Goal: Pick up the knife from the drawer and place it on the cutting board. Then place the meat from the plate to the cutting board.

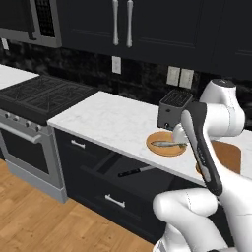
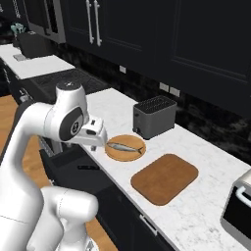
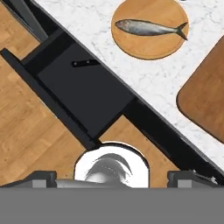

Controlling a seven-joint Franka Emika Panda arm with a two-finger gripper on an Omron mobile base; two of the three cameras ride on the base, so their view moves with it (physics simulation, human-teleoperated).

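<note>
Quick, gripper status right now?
Gripper: open, holding nothing, above the open drawer; knife lies in it.

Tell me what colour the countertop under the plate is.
White marble with faint grey veining; the countertop under the plate shows best in the hand view.

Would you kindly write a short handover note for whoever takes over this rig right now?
Pincer: open, holding nothing, above the open drawer.
Knife: lying in the drawer, partly under the counter edge; dark handle showing.
Cutting board: on the counter, nothing on it.
Plate: on the counter beside the board, with the meat, a fish, lying on it.
Done: the drawer is open.
Left: grasp the knife and put it on the board, then move the fish from the plate to the board.
</note>
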